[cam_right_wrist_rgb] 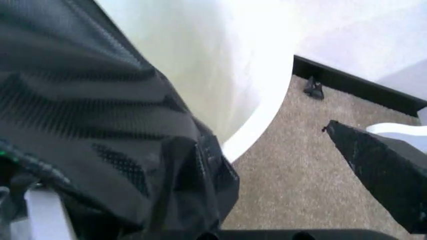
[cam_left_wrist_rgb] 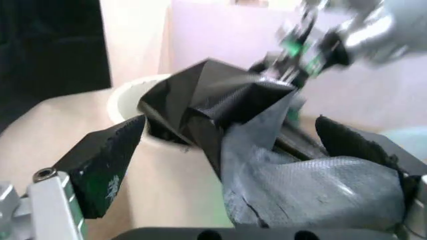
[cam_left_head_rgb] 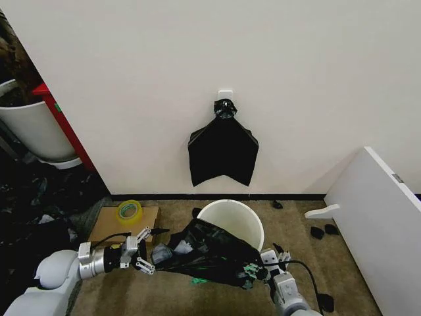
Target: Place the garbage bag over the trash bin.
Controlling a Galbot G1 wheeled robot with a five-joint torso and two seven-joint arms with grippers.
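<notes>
Left arm: reaches in low from the left, forearm level above the carpet. The left gripper [cam_left_head_rgb: 148,249] has its fingers spread; in the left wrist view one dark pad [cam_left_wrist_rgb: 100,167] stands clear of the plastic, while the other finger is draped in a fold of the bag, but the gripper pinches nothing.

Roll of yellow tape [cam_left_head_rgb: 129,210]: lies on a flat cardboard sheet [cam_left_head_rgb: 105,224] beside the left arm.

Garbage bag [cam_left_head_rgb: 207,252]: black, crinkled, stretched between the two grippers and lying over the near rim of the trash bin [cam_left_head_rgb: 240,217]. The head view shows the far half of the bin's mouth uncovered.

Right arm: comes up from below right. The right gripper [cam_left_head_rgb: 258,266] meets the bag's right end. In the right wrist view the bag [cam_right_wrist_rgb: 100,145] lies against the bin's white wall [cam_right_wrist_rgb: 220,75], and one dark fingertip [cam_right_wrist_rgb: 383,170] stands well apart over the carpet: jaws spread.
</notes>
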